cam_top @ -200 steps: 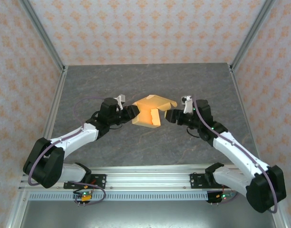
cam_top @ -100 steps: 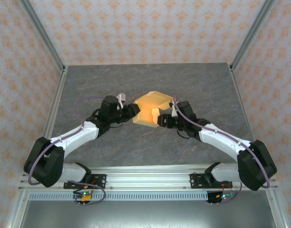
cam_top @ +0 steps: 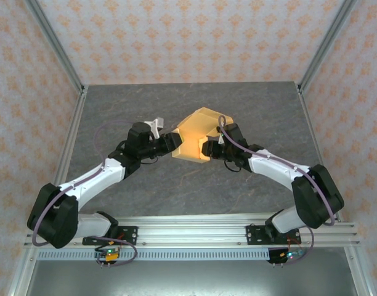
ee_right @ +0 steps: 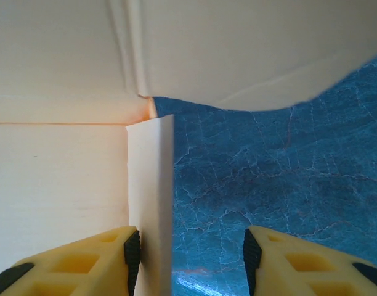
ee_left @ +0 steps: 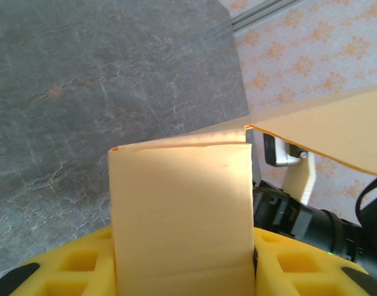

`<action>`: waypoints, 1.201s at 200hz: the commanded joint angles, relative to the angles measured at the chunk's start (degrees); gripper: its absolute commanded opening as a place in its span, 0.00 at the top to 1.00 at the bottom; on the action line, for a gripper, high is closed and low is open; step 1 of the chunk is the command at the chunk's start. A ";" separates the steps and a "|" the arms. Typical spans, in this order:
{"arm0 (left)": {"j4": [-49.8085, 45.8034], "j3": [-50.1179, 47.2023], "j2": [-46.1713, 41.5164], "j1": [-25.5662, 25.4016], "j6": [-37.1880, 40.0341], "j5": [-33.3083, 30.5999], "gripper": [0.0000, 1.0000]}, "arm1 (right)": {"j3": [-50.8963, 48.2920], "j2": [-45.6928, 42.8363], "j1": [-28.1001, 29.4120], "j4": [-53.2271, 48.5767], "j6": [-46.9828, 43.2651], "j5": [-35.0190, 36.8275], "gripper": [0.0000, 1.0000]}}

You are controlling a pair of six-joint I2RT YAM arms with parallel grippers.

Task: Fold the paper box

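The paper box (cam_top: 198,137), light orange-tan cardboard, is half formed and held a little above the table's middle between both arms. My left gripper (cam_top: 170,143) is shut on its left wall; in the left wrist view that wall (ee_left: 181,209) fills the gap between the yellow fingers (ee_left: 77,265), and a flap (ee_left: 336,132) hangs at upper right. My right gripper (cam_top: 206,149) is open at the box's right side. A narrow upright flap (ee_right: 150,203) lies against its left pad, with bare table between the flap and the right finger (ee_right: 299,262). A larger panel (ee_right: 238,49) overhangs.
The grey stone-patterned table (cam_top: 250,105) spreads around the box. Metal frame posts (cam_top: 59,55) and patterned walls (cam_top: 188,37) close it in on three sides. A rail (cam_top: 194,231) carrying the arm bases runs along the near edge.
My right arm has swung left to the box's right side, its jaws narrowing around a flap. The box has shifted slightly up and back. The left gripper keeps its hold.
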 commanded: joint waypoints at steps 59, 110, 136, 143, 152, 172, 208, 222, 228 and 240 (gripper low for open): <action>4.42 -0.22 -2.67 -1.43 4.60 1.45 0.68 | 1.68 1.26 -0.39 4.00 4.12 -6.56 0.59; -0.49 2.47 -3.39 -5.59 10.68 -3.33 0.70 | 4.73 4.51 0.36 -3.04 3.65 3.88 0.76; 2.17 2.84 -2.11 -7.65 10.15 -3.56 0.70 | 6.51 7.18 2.52 -4.25 5.44 14.42 0.81; 2.60 3.15 -1.69 -8.38 10.15 -3.89 0.71 | 6.61 7.75 3.12 -3.80 6.68 17.27 0.82; 2.92 3.60 -1.04 -9.48 10.02 -4.50 0.71 | 6.65 8.51 3.75 -3.07 8.40 19.85 0.82; 3.88 4.37 0.86 -11.05 8.96 -5.13 0.71 | 6.10 9.61 4.46 -0.03 11.93 21.47 0.77; 5.53 3.66 1.83 -11.38 7.09 -6.93 0.71 | 3.43 8.95 4.71 5.92 8.45 17.73 0.70; 4.00 3.72 1.29 -11.37 8.22 -8.26 0.72 | 1.50 7.36 4.41 7.56 4.98 14.05 0.65; 3.39 3.73 0.87 -11.38 8.74 -8.86 0.72 | 0.85 6.43 4.15 7.86 3.39 11.93 0.62; 1.85 4.05 0.11 -11.38 10.04 -9.93 0.72 | -0.76 4.67 3.41 8.00 1.26 8.20 0.60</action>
